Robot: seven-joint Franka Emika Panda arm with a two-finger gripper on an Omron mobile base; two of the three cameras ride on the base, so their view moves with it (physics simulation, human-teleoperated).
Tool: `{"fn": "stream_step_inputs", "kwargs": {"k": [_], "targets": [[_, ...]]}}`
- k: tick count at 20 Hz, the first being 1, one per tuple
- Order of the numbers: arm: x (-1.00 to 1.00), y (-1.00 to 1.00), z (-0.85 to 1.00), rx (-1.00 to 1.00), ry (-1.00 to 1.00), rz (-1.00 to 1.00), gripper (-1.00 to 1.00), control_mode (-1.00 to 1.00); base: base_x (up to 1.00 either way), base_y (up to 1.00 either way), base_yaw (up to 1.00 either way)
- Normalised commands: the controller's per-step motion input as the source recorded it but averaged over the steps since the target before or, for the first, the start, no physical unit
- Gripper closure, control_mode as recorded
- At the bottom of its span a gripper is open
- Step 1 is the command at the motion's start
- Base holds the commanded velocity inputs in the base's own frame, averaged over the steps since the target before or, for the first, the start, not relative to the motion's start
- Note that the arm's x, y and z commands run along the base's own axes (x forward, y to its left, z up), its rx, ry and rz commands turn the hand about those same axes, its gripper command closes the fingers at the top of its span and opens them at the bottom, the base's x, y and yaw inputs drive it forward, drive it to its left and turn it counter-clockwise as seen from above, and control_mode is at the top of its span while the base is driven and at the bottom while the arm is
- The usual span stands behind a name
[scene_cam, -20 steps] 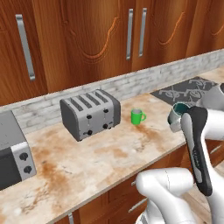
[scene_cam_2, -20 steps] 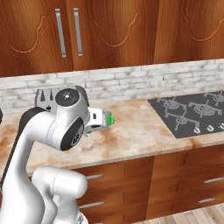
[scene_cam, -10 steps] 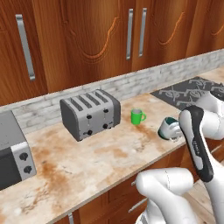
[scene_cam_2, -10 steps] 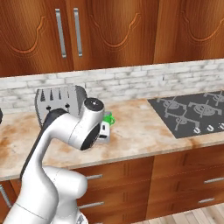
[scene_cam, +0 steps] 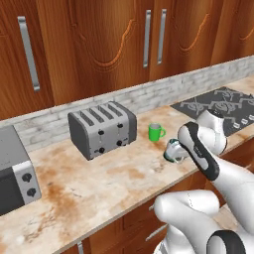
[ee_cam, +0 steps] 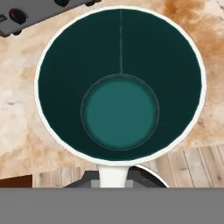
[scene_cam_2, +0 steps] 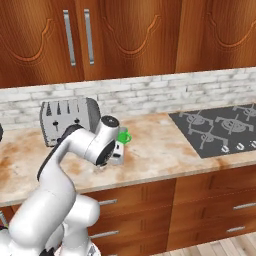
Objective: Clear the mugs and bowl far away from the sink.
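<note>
My gripper (scene_cam: 177, 150) is shut on the grey-silver mug (scene_cam: 171, 151), holding it low over the counter near the front edge. From the right base view the same mug (scene_cam_2: 116, 153) is hidden behind the arm and hand (scene_cam_2: 111, 150). Its teal inside (ee_cam: 120, 109) takes up most of the hand view, and I cannot tell whether its base touches the counter. The bright green mug (scene_cam: 156, 132) stands upright just behind it, a short gap away, and the right base view also catches this green mug (scene_cam_2: 123, 136). The bowl and the sink are out of view.
A grey four-slot toaster (scene_cam: 101, 129) stands left of the mugs by the brick backsplash. A silver oven (scene_cam: 12, 173) is at the far left. The black cooktop (scene_cam: 218, 106) lies to the right. Wooden wall cabinets (scene_cam: 124, 39) hang above.
The arm has carried the grey-silver mug left and down, from beside the cooktop to low over the counter in front of the green mug. The green mug has not moved.
</note>
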Motion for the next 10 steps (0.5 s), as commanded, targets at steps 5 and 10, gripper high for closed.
{"fn": "stream_step_inputs", "kwargs": {"k": [5, 10], "targets": [[0.57, 0.14, -0.56, 0.0, -0.02, 0.0, 1.0, -1.0, 0.0, 0.0, 0.0], [0.62, 0.04, -0.17, -0.04, 0.0, -0.01, 1.0, -1.0, 0.0, 0.0, 0.0]]}}
